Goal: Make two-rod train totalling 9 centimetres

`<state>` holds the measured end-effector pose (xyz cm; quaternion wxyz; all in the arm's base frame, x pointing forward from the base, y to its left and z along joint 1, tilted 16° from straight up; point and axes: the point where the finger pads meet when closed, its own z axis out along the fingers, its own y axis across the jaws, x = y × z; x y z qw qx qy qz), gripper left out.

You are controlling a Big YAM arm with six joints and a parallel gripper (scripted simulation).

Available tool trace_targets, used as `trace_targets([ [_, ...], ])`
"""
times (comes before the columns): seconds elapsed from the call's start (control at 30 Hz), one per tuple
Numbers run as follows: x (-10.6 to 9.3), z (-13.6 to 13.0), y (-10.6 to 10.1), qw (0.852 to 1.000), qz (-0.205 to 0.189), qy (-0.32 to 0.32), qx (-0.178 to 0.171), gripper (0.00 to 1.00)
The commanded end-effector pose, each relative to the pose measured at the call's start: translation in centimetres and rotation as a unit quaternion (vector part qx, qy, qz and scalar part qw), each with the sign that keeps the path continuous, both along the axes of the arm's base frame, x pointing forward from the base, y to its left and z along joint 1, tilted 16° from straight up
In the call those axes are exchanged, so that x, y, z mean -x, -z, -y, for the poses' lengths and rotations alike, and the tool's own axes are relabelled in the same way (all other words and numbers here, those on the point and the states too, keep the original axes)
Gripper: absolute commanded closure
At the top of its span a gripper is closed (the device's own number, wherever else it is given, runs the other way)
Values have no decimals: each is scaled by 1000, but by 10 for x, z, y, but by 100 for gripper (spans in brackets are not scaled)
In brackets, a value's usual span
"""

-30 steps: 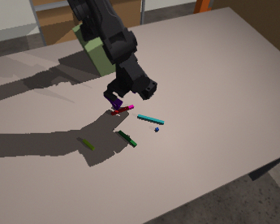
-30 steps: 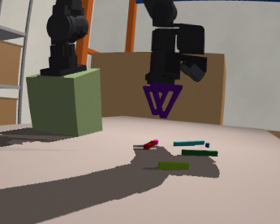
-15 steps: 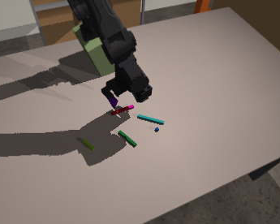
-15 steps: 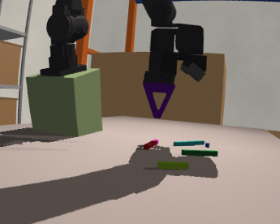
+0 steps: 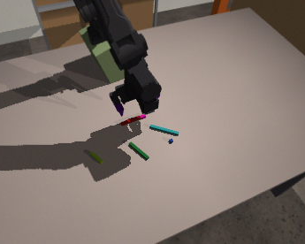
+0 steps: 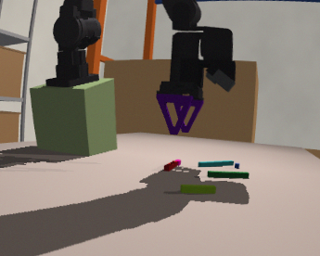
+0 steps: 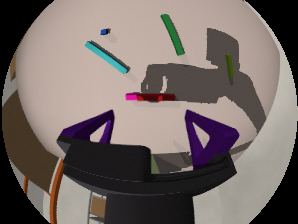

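pincer (image 5: pixel 138 107) (image 6: pixel 180 133) (image 7: pixel 149 113) spread wide, nothing between its fingers, hanging above the table (image 5: pixel 237 133) (image 6: pixel 281 213) (image 7: pixel 60 65). red rod (image 5: pixel 131 120) (image 6: pixel 170 166) (image 7: pixel 162 97) and magenta rod (image 5: pixel 143 117) (image 6: pixel 178 162) (image 7: pixel 131 97) lie flat, end to end, in what looks like one line. seven and two make nine, so this pair reads as the train. any thin gap at the joint is too small to tell.

in the wrist view the fingers stand apart along the train's line, not across it. my judgement: the step is a last squeeze on the two outer ends, or, if the joint is already good, simply backing off. for a squeeze: centre over the pair, match its angle closely, come down straight with the fingers outside both ends, then close slowly. a skewed push could kick the short magenta rod aside or make the joint buckle; stop at light contact, open evenly, lift straight up.

turquoise rod (image 5: pixel 164 130) (image 6: pixel 216 163) (image 7: pixel 106 57) lies nearest the magenta end, apart from it; mind it with that finger. blue rod (image 5: pixel 171 141) (image 6: pixel 236 165) (image 7: pixel 104 32), green rod (image 5: pixel 139 151) (image 6: pixel 228 174) (image 7: pixel 173 35) and lime rod (image 5: pixel 96 157) (image 6: pixel 198 189) (image 7: pixel 229 65) lie separately; best left alone.
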<state>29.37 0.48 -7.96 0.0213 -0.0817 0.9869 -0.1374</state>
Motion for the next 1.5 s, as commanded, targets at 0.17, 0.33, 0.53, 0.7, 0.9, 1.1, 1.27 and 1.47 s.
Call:
trace_targets([
  [0.17, -5, 4, -6, 995, 40, 89, -10, 0],
  [0.33, -5, 5, -6, 990, 52, 132, -14, 0],
  [0.53, -3, 4, -4, 990, 47, 130, -13, 0],
  [0.7, -3, 5, -5, 983, 61, 173, -17, 0],
  [0.9, -3, 6, -5, 974, 72, 215, -19, 0],
  [1.1, -4, 7, -6, 962, 86, 257, -24, 0],
  [1.27, -2, 7, -6, 951, 94, 294, -26, 0],
  [1.47, -1, 9, -5, 937, 102, 332, -27, 0],
])
